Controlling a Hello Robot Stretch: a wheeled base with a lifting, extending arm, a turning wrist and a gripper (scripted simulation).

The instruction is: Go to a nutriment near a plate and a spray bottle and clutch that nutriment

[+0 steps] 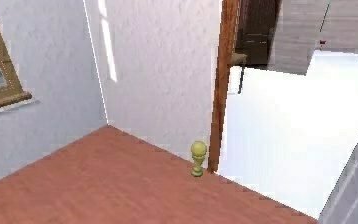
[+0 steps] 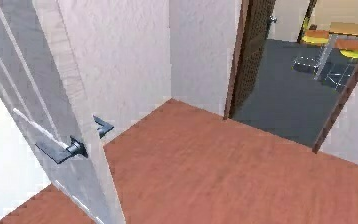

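**Search stage: nothing reached yet**

The robot stands in a bare room with a wood floor (image 1: 97,180) and white walls. I judge the task to be at its start: the going-to is not done, and the clutch is not begun.

In the forward view a small yellow-green knob (image 1: 198,158) stands on the floor at the foot of a brown door frame (image 1: 224,90), near the room's corner. Its shape reads as an ornament or stop, not as food. A wood-framed picture or window (image 1: 2,75) hangs at that view's left edge.

In the arm side view a white door (image 2: 47,110) with a grey handle (image 2: 67,150) stands at the left; at the upper right a doorway (image 2: 287,85) opens on a dark-floored room, where yellow seats (image 2: 337,45) stand at the far end.

Where the food lies I cannot tell, nor the plate and spray bottle that mark it; my guess is a counter in another room, perhaps the one with the seats, perhaps the one past the brown frame.

The state of the hand I cannot tell.

Left to do, as I judge it: choose a doorway; drive through; find the plate and bottle; pick out the food beside them; line up the arm side; reach and take it.
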